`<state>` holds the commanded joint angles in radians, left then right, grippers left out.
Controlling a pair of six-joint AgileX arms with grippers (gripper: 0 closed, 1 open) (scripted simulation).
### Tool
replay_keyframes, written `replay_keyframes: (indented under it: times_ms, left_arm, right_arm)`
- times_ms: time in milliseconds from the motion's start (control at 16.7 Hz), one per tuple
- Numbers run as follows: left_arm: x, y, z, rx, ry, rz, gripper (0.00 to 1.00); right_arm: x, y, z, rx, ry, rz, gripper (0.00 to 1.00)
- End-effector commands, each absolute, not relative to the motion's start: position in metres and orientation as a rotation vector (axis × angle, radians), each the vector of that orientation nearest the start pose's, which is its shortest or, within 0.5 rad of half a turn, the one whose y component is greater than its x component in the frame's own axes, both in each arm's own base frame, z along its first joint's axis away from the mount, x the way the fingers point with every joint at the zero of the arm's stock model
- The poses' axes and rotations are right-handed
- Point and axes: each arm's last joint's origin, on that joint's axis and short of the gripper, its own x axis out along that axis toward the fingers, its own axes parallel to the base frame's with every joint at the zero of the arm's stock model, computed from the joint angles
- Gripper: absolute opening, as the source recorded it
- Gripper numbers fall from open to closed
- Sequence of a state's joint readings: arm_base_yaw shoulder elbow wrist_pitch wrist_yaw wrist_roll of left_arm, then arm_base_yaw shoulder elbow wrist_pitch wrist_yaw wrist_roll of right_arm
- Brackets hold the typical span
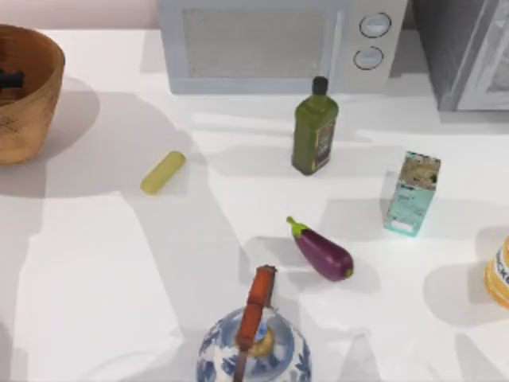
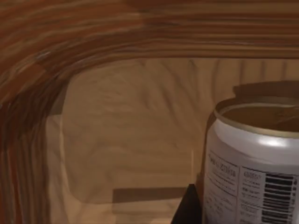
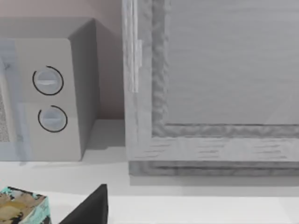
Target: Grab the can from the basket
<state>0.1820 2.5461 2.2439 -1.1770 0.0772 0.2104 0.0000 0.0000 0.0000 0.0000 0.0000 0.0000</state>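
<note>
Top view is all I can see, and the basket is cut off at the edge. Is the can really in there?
Observer: Yes. The left wrist view shows the can standing upright on the wooden floor of the basket.
Operator: What does it look like?
Observer: It has a dull gold top and a pale label with small print and a barcode.
Operator: Is my gripper near it?
Observer: The left gripper is down inside the basket, and the can is close beside its camera. The right arm idles, its camera facing the grey cabinet.
</note>
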Motion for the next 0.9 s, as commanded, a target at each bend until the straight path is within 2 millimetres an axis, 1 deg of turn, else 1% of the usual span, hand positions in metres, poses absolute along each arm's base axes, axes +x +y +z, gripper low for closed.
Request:
replay_keyframes:
  times_ms: [60,480,540,600,720,900]
  left_arm:
    - [0.496,0.096,0.134,-0.025,1.467,-0.053,0.0]
    - [0.496,0.096,0.134,-0.025,1.467,-0.053,0.0]
    - [0.489,0.099,0.154,-0.031,1.446,-0.03,0.0]
    - [0.489,0.099,0.154,-0.031,1.446,-0.03,0.0]
    - [0.487,0.097,0.161,-0.026,1.426,-0.027,0.0]
    - [0.474,0.09,0.189,-0.013,1.355,-0.017,0.0]
  right_arm:
    - [0.106,-0.001,0.16,0.0,0.0,0.0,1.0]
    - [0.106,-0.001,0.16,0.0,0.0,0.0,1.0]
    - [0.106,-0.001,0.16,0.0,0.0,0.0,1.0]
    - [0.106,-0.001,0.16,0.0,0.0,0.0,1.0]
    - [0.106,-0.001,0.16,0.0,0.0,0.0,1.0]
    - [0.106,-0.001,0.16,0.0,0.0,0.0,1.0]
